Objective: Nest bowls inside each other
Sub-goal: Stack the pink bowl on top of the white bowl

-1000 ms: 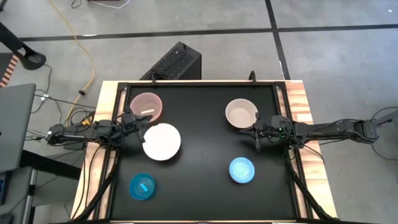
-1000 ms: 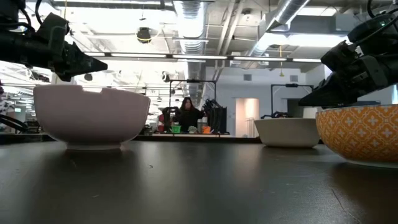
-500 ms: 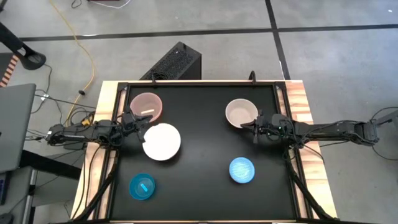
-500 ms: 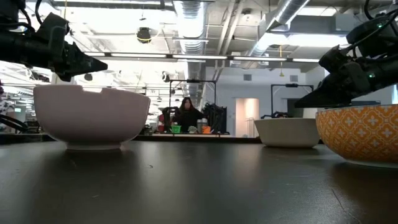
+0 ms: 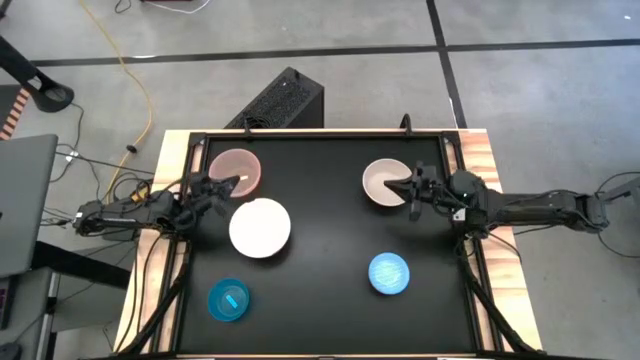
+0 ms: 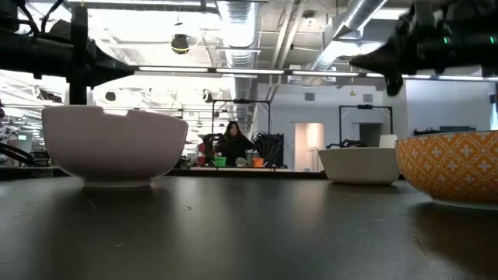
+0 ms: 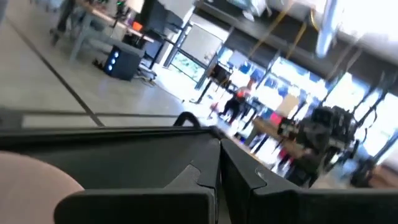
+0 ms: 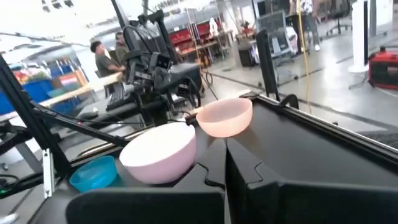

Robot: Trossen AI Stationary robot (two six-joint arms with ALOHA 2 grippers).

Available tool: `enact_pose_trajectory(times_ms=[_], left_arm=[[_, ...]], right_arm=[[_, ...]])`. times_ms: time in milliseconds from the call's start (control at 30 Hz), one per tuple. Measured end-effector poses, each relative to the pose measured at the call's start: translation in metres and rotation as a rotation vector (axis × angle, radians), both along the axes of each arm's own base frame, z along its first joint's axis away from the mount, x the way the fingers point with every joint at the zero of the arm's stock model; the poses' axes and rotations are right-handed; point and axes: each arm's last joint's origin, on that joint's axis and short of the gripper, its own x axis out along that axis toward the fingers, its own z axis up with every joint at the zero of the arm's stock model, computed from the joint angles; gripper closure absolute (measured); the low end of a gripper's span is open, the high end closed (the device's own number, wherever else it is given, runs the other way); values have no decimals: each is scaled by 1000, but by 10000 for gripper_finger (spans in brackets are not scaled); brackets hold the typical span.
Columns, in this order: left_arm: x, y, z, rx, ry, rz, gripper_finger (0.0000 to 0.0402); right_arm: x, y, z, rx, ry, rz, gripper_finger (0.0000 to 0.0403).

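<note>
Five bowls stand upright and apart on the black table. The pink bowl [image 5: 236, 170] is far left, with the white bowl [image 5: 260, 227] just near of it. The beige bowl [image 5: 385, 181] is far right. The sky-blue bowl [image 5: 389, 273] is near right and the cyan-teal bowl [image 5: 228, 300] near left. My left gripper [image 5: 228, 184] is shut and hovers between the pink and white bowls. My right gripper [image 5: 404, 186] is shut, level and raised over the beige bowl's right rim. In the low view both grippers [image 6: 117, 68] [image 6: 366, 61] stand well above the bowls.
A raised black frame [image 5: 320, 134] borders the table, and wooden strips [image 5: 484, 160] run along its left and right sides. The middle of the mat [image 5: 325, 230] between the bowls lies bare. People and equipment show in the room behind the table.
My right gripper has risen from beside the beige bowl to well above its rim, shifted slightly toward the far edge and rolled a little. My left gripper has rolled about its own axis without changing place. Both have stayed shut, and the bowls have not moved.
</note>
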Motion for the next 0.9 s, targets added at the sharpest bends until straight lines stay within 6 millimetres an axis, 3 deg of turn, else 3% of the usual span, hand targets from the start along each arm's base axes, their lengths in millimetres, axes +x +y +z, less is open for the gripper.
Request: enact_pose_trajectory(times_ms=[133, 300, 433, 667, 900], left_arm=[[-1, 2, 1, -78, -63, -1, 401], [-3, 6, 14, 107, 85, 76, 401], [-5, 13, 23, 129, 254, 209, 401], [-6, 24, 36, 22, 643, 307, 401], [11, 31, 55, 45, 787, 265, 382]], right_arm=[[22, -5, 28, 25, 111, -3, 378], [68, -18, 51, 29, 199, -22, 356], [116, -34, 59, 44, 238, -39, 338], [206, -63, 55, 91, 291, -57, 299], [290, -93, 43, 154, 283, -73, 210]])
